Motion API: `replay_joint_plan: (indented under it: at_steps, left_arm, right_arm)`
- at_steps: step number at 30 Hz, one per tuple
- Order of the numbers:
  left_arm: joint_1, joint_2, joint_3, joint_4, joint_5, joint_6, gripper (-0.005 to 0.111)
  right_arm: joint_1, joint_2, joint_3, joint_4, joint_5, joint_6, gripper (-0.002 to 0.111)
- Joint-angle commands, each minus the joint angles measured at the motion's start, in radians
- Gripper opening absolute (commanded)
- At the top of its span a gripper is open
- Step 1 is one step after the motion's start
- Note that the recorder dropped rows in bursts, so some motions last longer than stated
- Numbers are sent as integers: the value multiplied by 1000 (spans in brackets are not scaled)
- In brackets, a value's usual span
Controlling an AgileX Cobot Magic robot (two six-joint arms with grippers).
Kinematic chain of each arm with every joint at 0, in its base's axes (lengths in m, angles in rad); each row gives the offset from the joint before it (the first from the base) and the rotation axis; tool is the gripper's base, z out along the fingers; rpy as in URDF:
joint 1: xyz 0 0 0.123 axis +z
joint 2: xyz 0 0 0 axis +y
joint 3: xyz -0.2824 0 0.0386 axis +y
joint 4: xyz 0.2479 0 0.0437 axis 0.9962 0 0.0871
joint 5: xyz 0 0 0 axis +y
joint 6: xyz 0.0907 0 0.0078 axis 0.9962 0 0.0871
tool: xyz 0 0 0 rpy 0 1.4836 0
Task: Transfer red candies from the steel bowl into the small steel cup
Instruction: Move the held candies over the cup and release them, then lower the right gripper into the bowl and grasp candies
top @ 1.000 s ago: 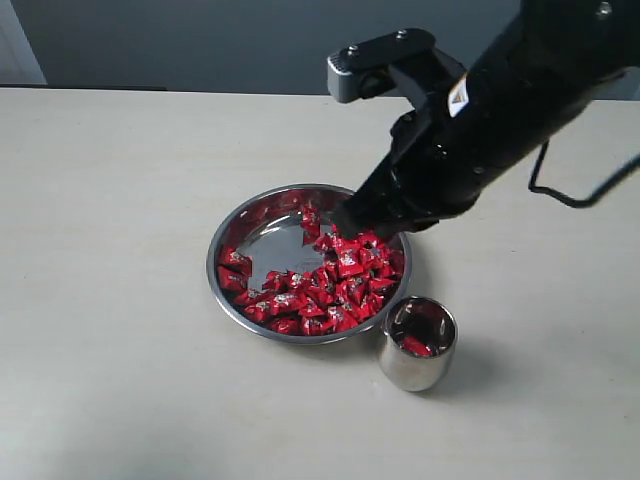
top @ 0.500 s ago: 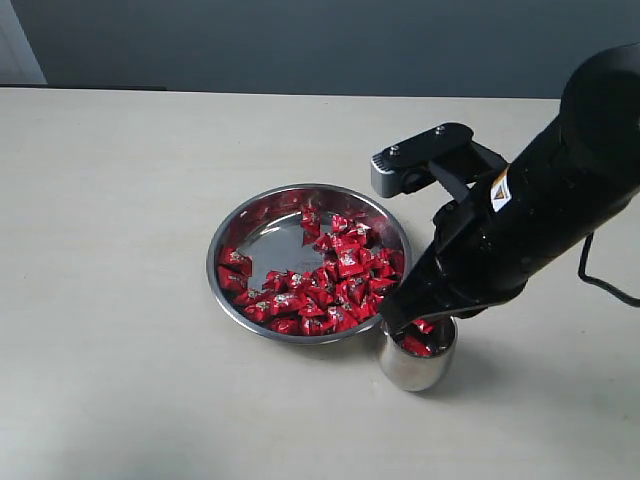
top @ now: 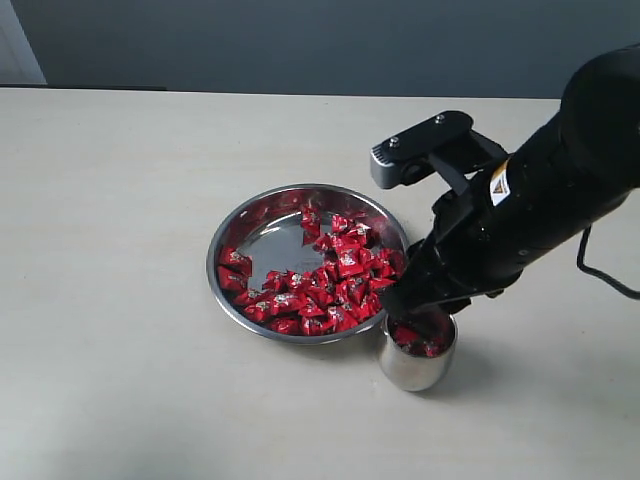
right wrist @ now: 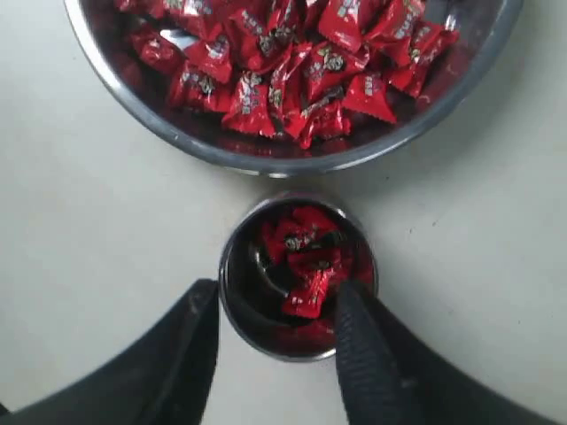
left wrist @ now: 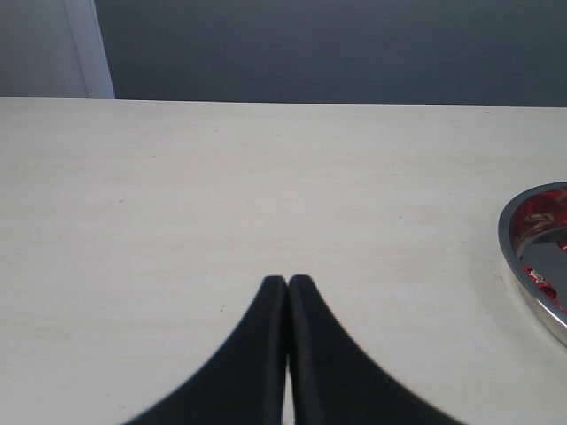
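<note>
The right gripper [top: 404,303] hangs just above the small steel cup [top: 408,372], with its jaws spread apart and, as far as the wrist view shows, holding nothing. Several red candies [right wrist: 306,266] already lie inside the cup, which stands just beside the steel bowl [top: 272,240]. The bowl holds by far the bigger share, a thick heap covering more than half of its bottom. The left gripper [left wrist: 288,285] is pressed closed and empty over the table [left wrist: 177,177]. I judge the task only begun; many candies are left to move.
</note>
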Motion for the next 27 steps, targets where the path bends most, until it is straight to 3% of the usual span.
replay_joint_plan:
  at_steps: [1,9,21,27]
  left_arm:
    - [-5,-5,3,0,-4,-2,0]
    - [-5,-5,3,0,-4,-2,0]
    - [-5,-5,3,0,-4,-2,0]
    - [-5,-5,3,0,-4,-2,0]
  right_arm:
    - [-4,-7,5,-1,-155,1,42]
    - [-4,88,-17,1,-517,26,42]
    - [-4,431,-227,-2,-498,26,42]
    - [-2,531,-327,22,-363,26,42]
